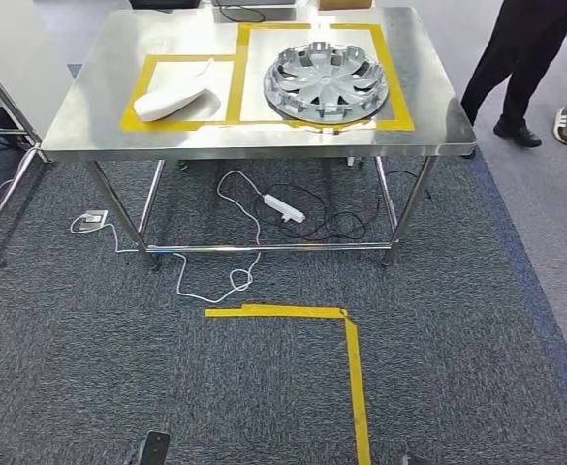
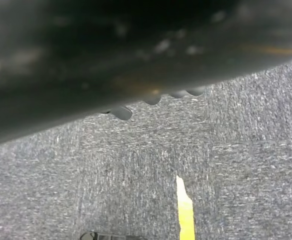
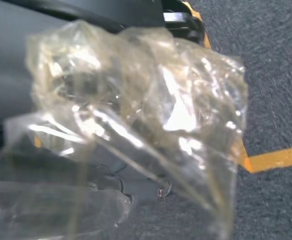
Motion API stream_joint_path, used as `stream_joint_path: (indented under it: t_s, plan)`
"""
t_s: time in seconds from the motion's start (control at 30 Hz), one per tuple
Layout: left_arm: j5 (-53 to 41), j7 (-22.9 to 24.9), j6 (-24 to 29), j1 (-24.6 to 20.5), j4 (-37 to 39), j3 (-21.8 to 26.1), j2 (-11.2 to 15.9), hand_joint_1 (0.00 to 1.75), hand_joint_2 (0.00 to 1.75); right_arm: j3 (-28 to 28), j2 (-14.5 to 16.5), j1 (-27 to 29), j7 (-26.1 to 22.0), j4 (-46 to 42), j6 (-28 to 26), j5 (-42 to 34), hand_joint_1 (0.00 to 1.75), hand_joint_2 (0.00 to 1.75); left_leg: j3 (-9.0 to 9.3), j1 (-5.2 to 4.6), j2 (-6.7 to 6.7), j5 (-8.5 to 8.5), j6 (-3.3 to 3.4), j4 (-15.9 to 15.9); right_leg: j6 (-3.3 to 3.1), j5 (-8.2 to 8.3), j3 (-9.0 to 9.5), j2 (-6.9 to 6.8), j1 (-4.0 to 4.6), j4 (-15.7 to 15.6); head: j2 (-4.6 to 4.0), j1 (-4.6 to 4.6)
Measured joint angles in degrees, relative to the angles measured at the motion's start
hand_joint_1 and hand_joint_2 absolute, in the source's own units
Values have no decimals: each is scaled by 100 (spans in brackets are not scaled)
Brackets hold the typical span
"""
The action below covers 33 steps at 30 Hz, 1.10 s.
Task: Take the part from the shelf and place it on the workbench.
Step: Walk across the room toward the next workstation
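Crumpled clear plastic film on my own right hand shows right in front of the right wrist camera above the grey carpet, with yellow floor tape (image 3: pixel 276 159) just beside it. The film hides the right hand's fingers, so I cannot tell how they lie. I cannot tell the left hand's state either.

From the head, the steel workbench (image 1: pixel 90 116) stands ahead at twelve o'clock, well apart from the robot. On it, a white moulded cover (image 1: pixel 172 92) lies in the tape box at eleven o'clock and a silver hubcap (image 1: pixel 326 83) in the box at twelve to one. A person (image 1: pixel 518 58) stands at two o'clock.

My reading: this is after the carry step, with the placing already done. Next comes backing further away from the bench.
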Motion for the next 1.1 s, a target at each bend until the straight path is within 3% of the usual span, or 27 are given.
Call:
stream_joint_path:
  t_s: [0.03,0.1,0.13,0.17,0.23,0.27,0.3,0.33,0.37,0.4,0.43,0.5,0.53,0.57,0.63,0.67,0.7,0.77,0.8,0.83,0.87,0.93,1.0,1.03,1.1]
  plan:
    - [-2,0,1,-1,0,-1,1,0,0,0,0,3,-2,-1,-1,1,0,0,41,-26,-4,-55,66,-107,43,42,-29,0,-4,19,0,0]
    - [-2,0,2,6,2,0,-1,0,0,0,0,17,-4,2,-1,0,0,0,-31,-37,11,7,206,-111,122,73,-65,5,-26,20,0,5]
    - [-1,0,3,9,3,1,0,0,0,0,0,23,-3,4,-1,0,0,0,-88,-36,23,67,271,-111,157,-51,-111,12,-38,92,0,13]
    - [-1,0,3,10,4,1,0,0,0,0,0,29,-2,6,-1,0,0,0,-161,-31,35,136,326,-116,185,-276,-181,23,-47,264,0,21]
    - [-2,0,2,6,5,2,1,0,0,0,0,28,-2,7,-2,0,0,0,-336,-41,44,280,380,-111,226,-871,-353,41,-53,924,0,42]
    - [-2,0,2,7,5,2,1,0,0,0,0,25,-3,6,-2,0,0,0,-428,-50,48,350,383,-105,234,-1050,-407,46,-53,1280,0,46]
    - [-3,0,2,7,5,2,1,0,0,0,0,24,-4,6,-2,0,0,0,-524,-60,52,421,383,-98,234,-1091,-408,48,-53,1542,0,49]
    - [-3,0,2,8,5,2,2,0,0,0,0,24,-4,6,-3,0,0,0,-618,-68,57,488,379,-91,225,-995,-329,49,-52,1634,0,49]
    - [-3,0,2,7,5,2,2,0,0,0,0,25,-4,6,-3,0,0,0,-706,-75,59,553,372,-85,206,-822,-154,50,-50,1529,0,49]
    - [-3,0,2,6,5,2,1,0,0,0,0,21,-4,6,-3,0,0,0,-782,-80,58,617,361,-81,177,-665,112,54,-45,1244,0,48]
    - [-2,0,2,5,5,1,-1,0,0,0,0,13,-4,5,-3,0,0,0,-840,-85,54,674,342,-77,141,-605,456,60,-32,817,0,48]
    - [-2,0,2,3,5,0,-5,0,0,0,0,-12,-8,2,-2,2,0,0,-902,-92,51,787,284,-78,81,-725,1066,71,1,-57,0,43]
    - [-2,0,2,2,5,-1,-7,0,0,0,0,-18,-10,1,-1,2,0,0,-915,-87,53,844,247,-88,58,-802,1213,76,21,-307,0,43]
    - [-3,0,2,2,5,-1,-8,0,0,0,0,-19,-13,1,-1,3,0,0,-923,-81,56,906,205,-105,36,-814,1241,76,35,-420,0,43]
    - [-3,0,2,9,6,-1,-7,0,0,-1,0,-9,-13,3,-1,2,0,0,-965,-55,47,861,135,-77,-42,-709,1136,57,33,-437,0,46]
    - [-3,0,3,18,7,-1,-6,0,0,-2,0,-6,-13,4,-1,1,0,0,-1007,-49,39,675,110,42,-89,-638,1072,46,28,-447,0,34]
    - [-2,0,3,24,7,-1,-4,0,0,-2,0,-1,-13,6,-1,1,0,0,-1065,-41,33,380,93,276,-126,-565,998,33,24,-451,0,20]
    - [-1,0,3,30,7,-1,-1,0,0,-3,0,11,-13,6,-1,0,0,0,-1183,-40,30,-191,69,973,-165,-430,834,20,47,-430,0,-7]
    - [-1,0,2,29,7,0,3,0,0,-4,0,16,-13,6,-1,1,0,0,-1205,-41,29,-297,61,1285,-168,-364,746,14,58,-405,0,-10]
    - [-1,0,2,28,7,0,5,0,0,-4,0,16,-13,6,-1,1,0,0,-1170,-41,28,-248,61,1460,-167,-305,652,9,68,-369,0,-11]
    - [-1,0,2,28,7,0,8,0,0,-4,0,14,-13,6,-1,1,0,0,-1047,-41,28,-94,69,1438,-162,-252,551,7,74,-320,0,-11]
    - [-2,0,2,24,7,-1,10,0,0,-5,1,14,-13,6,-1,1,0,0,-556,-48,26,165,111,841,-136,-174,347,9,81,-204,0,-12]
    - [-3,0,2,14,7,-1,10,0,0,-6,2,10,-13,6,-1,1,0,0,-91,-71,21,111,165,99,-88,-112,207,9,92,-97,0,-8]
    - [-3,0,3,8,7,-1,9,0,0,-7,2,7,-13,6,-1,2,0,0,5,-85,18,37,190,-105,-56,-73,161,7,94,-68,0,-6]
    - [-2,0,4,9,8,0,5,0,0,-7,2,8,-13,7,-1,2,0,0,-20,-95,22,64,255,-196,16,13,109,4,86,-62,0,-7]
